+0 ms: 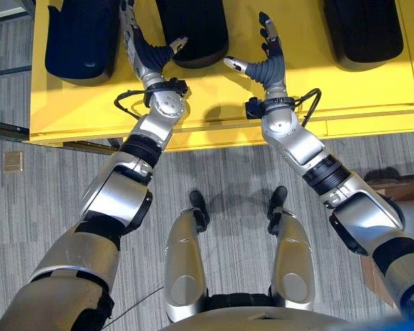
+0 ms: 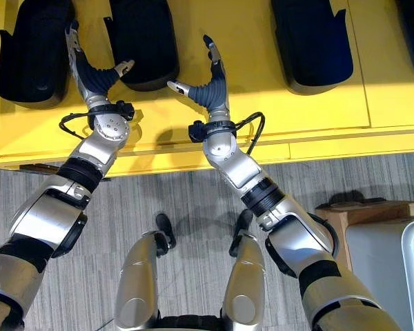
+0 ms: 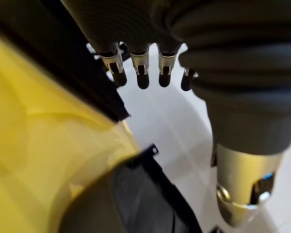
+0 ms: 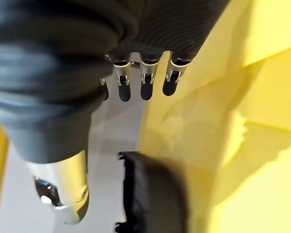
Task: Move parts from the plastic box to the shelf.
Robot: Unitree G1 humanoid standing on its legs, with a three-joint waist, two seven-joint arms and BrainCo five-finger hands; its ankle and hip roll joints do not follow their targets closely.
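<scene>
Left hand: fingers straight, empty, left of middle part.
Right hand: fingers spread, empty, opposite flank.
Parts: flat on yellow worktop.
Purpose: likely bracketing for two-handed lift.

Both arms are silver-grey shells broken by black bands at the joints; a round silver wrist housing with small screws sits below each hand; the left hand and the right hand wear dark ribbed covers over palm and thumb base; the fingers are silver segments ending in dark rounded tips; each thumb is a stout silver piece with cut-out openings.
</scene>
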